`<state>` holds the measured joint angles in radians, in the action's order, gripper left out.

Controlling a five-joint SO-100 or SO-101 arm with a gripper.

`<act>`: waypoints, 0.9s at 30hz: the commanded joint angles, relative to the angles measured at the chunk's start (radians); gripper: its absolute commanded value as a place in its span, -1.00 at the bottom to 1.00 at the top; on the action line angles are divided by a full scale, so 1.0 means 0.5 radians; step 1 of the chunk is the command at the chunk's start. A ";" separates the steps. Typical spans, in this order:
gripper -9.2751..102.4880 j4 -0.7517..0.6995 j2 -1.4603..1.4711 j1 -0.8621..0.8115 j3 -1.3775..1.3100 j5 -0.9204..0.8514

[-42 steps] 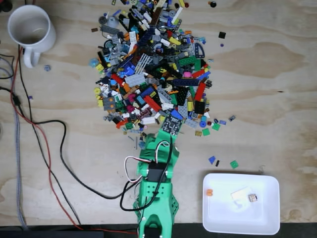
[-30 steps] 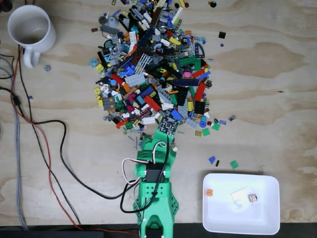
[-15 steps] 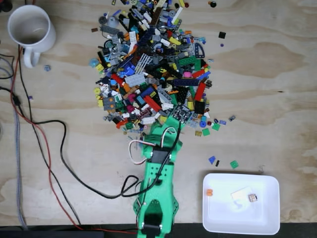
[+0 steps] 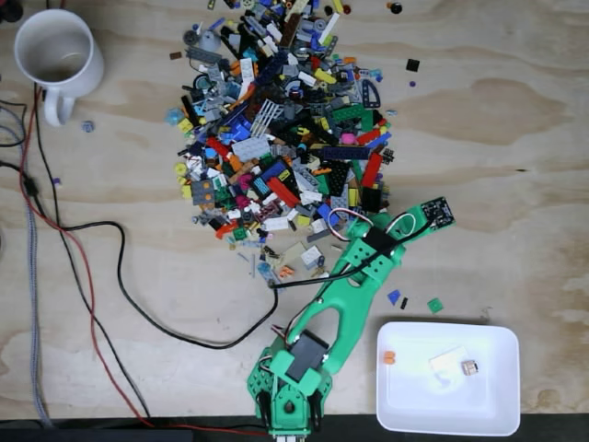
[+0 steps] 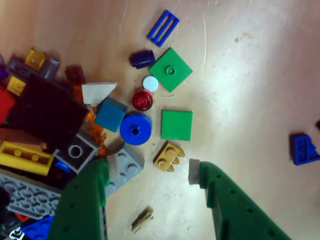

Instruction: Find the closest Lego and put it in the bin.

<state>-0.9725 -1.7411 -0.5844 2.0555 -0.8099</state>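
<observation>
Jaws spread wide over the edge of the pile: I'm in the picking step, nothing gripped yet.

Nearest to me in the wrist view, my gripper hangs with both green jaws apart and bare table between them. A small tan scrap lies low in the gap and the tan clip piece just beyond it, which I judge the closest Lego. Past that sit the green flat tile and the blue round stud, then the red dome and the green square plate. In the fixed view the bin sits by the arm's base, well apart from the big Lego pile. Next I'd lower onto the tan clip, centre it, then squeeze.
</observation>
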 commanded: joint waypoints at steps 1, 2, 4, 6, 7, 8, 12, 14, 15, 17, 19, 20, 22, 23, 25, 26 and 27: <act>-0.48 0.061 0.025 -0.012 -0.172 -0.031; -0.48 0.074 0.043 -0.003 -0.175 -0.040; -0.48 0.098 0.074 0.012 -0.181 -0.049; -0.49 0.120 0.120 0.031 -0.190 -0.071; -0.49 0.138 0.144 0.037 -0.196 -0.080; -0.49 0.144 0.169 0.049 -0.199 -0.098; -0.50 0.190 0.239 0.080 -0.224 -0.181; -0.50 0.212 0.270 0.101 -0.239 -0.252; -0.50 0.212 0.288 0.110 -0.255 -0.288; -0.50 0.245 0.322 0.114 -0.270 -0.356; -0.50 0.279 0.353 0.110 -0.288 -0.393; -0.50 0.291 0.359 0.101 -0.295 -0.408; -0.51 0.276 0.374 0.095 -0.304 -0.433; -0.51 0.276 0.383 0.092 -0.304 -0.442; -0.53 0.273 0.387 0.077 -0.298 -0.448; -0.55 0.273 0.390 0.074 -0.291 -0.451; -0.56 0.273 0.393 0.074 -0.285 -0.460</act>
<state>-0.8452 -1.5340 -0.5369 1.9804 -1.0293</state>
